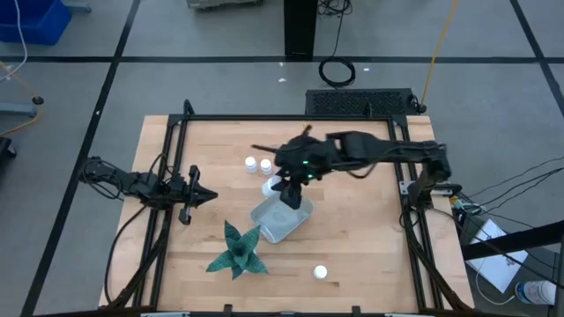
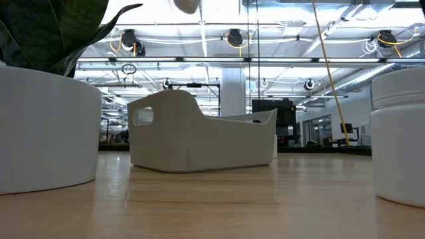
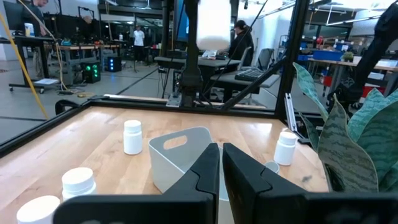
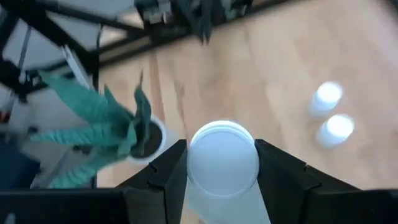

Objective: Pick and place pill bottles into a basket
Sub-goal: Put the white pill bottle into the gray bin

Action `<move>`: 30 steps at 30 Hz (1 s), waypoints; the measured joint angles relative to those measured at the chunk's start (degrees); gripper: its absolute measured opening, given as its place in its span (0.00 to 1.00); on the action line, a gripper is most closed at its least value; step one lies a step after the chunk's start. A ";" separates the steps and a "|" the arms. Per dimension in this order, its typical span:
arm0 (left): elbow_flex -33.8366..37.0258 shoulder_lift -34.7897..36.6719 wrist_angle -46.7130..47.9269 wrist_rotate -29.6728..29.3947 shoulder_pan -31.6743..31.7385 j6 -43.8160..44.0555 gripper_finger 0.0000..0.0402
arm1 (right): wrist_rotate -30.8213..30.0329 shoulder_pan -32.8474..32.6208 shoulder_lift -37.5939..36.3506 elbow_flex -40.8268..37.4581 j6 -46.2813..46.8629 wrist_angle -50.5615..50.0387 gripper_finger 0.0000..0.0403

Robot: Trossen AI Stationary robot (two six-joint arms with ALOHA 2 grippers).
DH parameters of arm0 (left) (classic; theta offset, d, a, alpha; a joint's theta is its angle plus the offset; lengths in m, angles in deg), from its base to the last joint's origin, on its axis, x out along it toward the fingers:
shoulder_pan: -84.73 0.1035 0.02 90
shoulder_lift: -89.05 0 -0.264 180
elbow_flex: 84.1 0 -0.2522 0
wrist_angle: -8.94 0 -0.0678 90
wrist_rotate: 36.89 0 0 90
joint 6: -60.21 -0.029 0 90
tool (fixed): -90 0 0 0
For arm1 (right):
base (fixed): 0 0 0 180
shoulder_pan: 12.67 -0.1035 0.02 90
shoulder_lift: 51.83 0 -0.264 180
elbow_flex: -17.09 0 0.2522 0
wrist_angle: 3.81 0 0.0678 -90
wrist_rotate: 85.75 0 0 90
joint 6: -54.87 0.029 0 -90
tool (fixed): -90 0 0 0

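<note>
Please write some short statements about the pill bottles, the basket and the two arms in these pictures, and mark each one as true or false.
1. The right gripper holds a pill bottle between its jaws. True.
2. The held bottle is above the basket. True.
3. The left gripper is over the basket. False: it waits at the table's left side, jaws shut and empty.
4. The green plant stands inside the basket. False: it stands beside it on the table.
5. Two bottles stand together on the table outside the basket. True.
</note>
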 joint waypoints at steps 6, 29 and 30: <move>0.00 0.00 -0.03 0.00 -0.01 0.00 0.06 | 3.56 0.56 6.59 1.31 -3.64 -5.10 0.38; 0.00 -0.02 -0.01 0.00 0.01 0.00 0.06 | -0.76 1.86 11.42 -12.47 -10.96 -1.15 0.38; 0.00 -0.01 0.01 0.00 0.01 0.00 0.06 | -0.73 1.97 11.42 -13.92 -10.89 -0.15 0.39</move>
